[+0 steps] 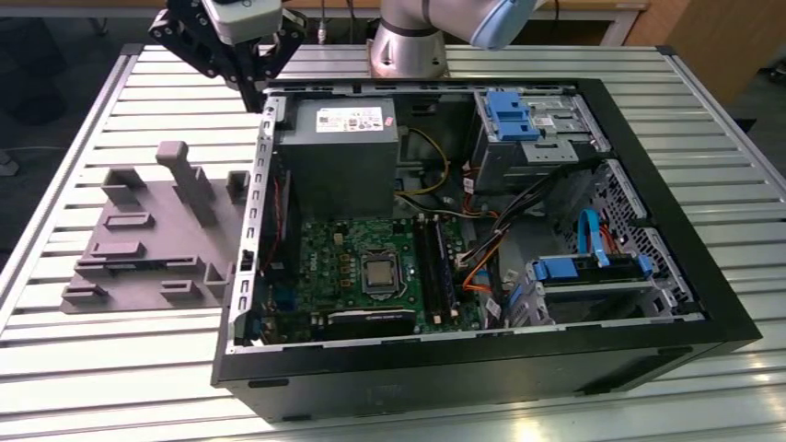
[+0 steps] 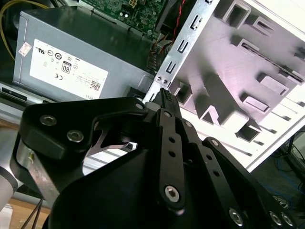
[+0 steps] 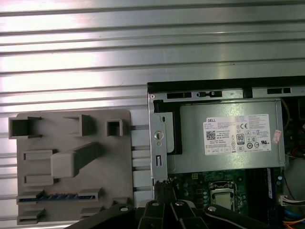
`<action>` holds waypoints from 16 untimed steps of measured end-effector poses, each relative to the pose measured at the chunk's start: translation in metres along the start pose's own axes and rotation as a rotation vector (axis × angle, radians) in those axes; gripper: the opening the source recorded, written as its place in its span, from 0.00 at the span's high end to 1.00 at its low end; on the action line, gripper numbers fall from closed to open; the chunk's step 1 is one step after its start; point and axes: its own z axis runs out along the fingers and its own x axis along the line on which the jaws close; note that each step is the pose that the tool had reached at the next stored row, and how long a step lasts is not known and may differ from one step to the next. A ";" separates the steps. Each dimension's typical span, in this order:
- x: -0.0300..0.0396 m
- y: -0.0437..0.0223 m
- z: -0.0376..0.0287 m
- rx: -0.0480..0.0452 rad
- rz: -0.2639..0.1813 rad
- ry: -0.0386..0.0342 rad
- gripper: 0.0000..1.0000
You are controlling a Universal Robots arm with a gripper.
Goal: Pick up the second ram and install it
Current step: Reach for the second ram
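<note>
End effector (image 2: 163,93) closed, empty — near case (image 1: 491,368) corner; second ram (image 3: 57,196) in holder (image 3: 71,138)

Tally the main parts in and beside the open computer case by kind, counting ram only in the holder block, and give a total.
Computer case: 1
Grey power supply: 1
Green motherboard: 1
Blue drive brackets: 2
Grey holder block: 1
Second ram, lying in the holder block's slot: 1
Total: 7
</note>
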 end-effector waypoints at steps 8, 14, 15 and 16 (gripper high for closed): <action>0.0034 -0.0003 0.0004 0.0000 0.000 0.0000 0.89; 0.0059 -0.0005 0.0008 0.0000 0.000 0.0000 0.89; 0.0063 -0.0005 0.0008 0.0000 0.000 0.0000 0.89; 0.0067 -0.0006 0.0008 0.0000 0.000 0.0000 0.89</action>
